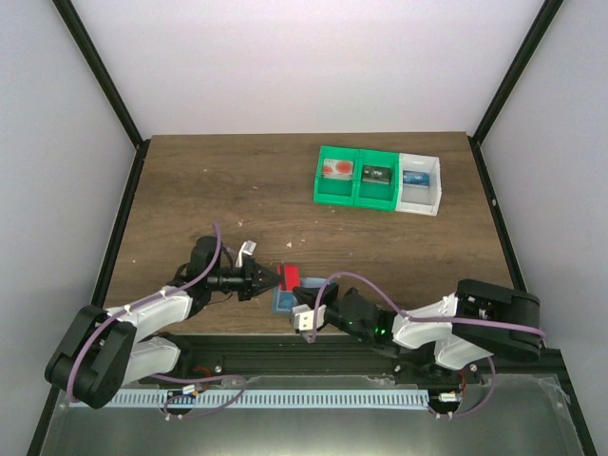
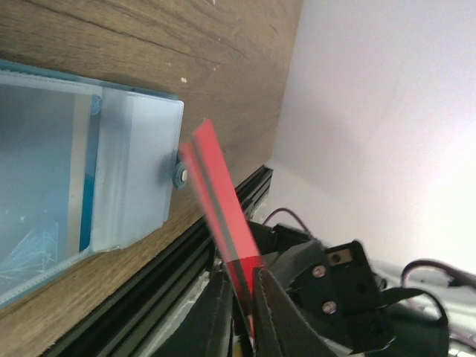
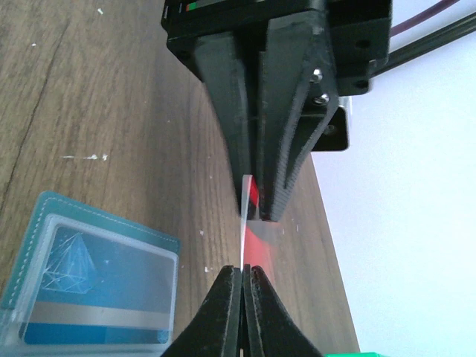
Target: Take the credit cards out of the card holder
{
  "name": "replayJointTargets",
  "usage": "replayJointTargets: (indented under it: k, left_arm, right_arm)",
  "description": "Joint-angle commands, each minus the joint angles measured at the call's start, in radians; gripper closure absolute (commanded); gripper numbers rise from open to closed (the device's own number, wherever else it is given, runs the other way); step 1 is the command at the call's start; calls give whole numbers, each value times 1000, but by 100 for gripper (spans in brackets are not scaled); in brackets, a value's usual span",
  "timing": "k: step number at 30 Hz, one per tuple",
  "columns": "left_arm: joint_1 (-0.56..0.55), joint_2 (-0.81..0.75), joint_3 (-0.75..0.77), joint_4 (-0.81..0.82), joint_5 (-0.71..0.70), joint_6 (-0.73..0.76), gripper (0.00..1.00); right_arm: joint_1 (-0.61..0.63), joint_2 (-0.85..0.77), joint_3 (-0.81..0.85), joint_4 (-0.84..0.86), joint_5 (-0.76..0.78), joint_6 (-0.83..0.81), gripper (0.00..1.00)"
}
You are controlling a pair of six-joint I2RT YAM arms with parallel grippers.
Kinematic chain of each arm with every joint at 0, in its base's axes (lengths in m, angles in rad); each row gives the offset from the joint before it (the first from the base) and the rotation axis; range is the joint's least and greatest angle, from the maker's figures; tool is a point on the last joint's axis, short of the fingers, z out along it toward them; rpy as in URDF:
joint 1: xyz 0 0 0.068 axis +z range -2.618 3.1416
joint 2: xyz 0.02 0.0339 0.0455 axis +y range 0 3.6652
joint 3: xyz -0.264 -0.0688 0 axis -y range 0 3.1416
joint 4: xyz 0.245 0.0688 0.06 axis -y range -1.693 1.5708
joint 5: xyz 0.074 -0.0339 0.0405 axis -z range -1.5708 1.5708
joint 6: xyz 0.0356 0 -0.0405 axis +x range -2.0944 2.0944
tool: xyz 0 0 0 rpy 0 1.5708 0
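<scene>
The left arm reached low from its base across the worktop [image 1: 218,190], forearm nearly level. The left claw [image 1: 273,278] pointed toward the right arm. The right arm was folded, elbow out, with its forearm running back toward the left one, so the two claws stood nose to nose.

The left claw was clamped on the red credit card [image 1: 288,277]. The card stuck out beyond its fingertips, clear of the card holder [image 1: 283,302]. In the left wrist view it showed as a blurred red strip with a darker line along it.

The right claw [image 3: 242,297] had its fingers pressed together. From its own camera the card's thin edge ran straight down to its tips. Whether the card was pinched there could not be told, since the left wrist view showed the card's far end free.

The light-blue card holder lay open and flat on the worktop, just beside the left claw's tips on the side toward the arm bases. A blue card [image 3: 111,286] sat behind its clear window. This card bore a fine line drawing of a faceted shape and a grey band; any lettering was too small to read.

Well beyond both claws stood a row of green and white bins [image 1: 356,180]. The marks on the small items inside were illegible.
</scene>
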Motion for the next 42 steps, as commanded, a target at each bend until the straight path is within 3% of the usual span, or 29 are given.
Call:
replayJointTargets:
  k: [1, 6, 8, 10, 13, 20, 23, 27, 30, 36, 42]
  left_arm:
    - [-4, -6, -8, 44, 34, -14, 80]
    - [-4, -36, 24, -26, -15, 57, 47]
    - [-4, -46, 66, -116, -36, 119, 35]
    - [-4, -52, 118, -213, -63, 194, 17]
    - [-4, -66, 197, -345, -121, 289, 2]
    - [-4, -142, 332, -525, -303, 433, 0]
    - [-4, -157, 368, -579, -350, 521, 0]
    - [-4, -189, 382, -639, -445, 635, 0]
    - [-4, -252, 333, -577, -442, 757, 0]
    - [-4, -429, 259, -478, -542, 823, 0]
    - [-3, -418, 327, -609, -561, 888, 0]
  right_arm:
    - [10, -29, -2, 70, 23, 6, 100]
    - [10, -76, -13, 71, 59, 94, 100]
    - [9, -106, -16, 66, 78, 162, 100]
    - [7, -147, -14, 42, 87, 233, 100]
    - [-12, -217, -15, -11, 73, 333, 100]
    - [-128, -339, 31, -204, 34, 553, 100]
    - [-273, -362, 107, -331, 4, 747, 100]
    - [-481, -369, 208, -504, -153, 1063, 100]
    - [-595, -360, 257, -534, -240, 1199, 100]
    - [-740, -233, 407, -617, -329, 1391, 99]
    - [-827, -66, 541, -646, -426, 1533, 100]
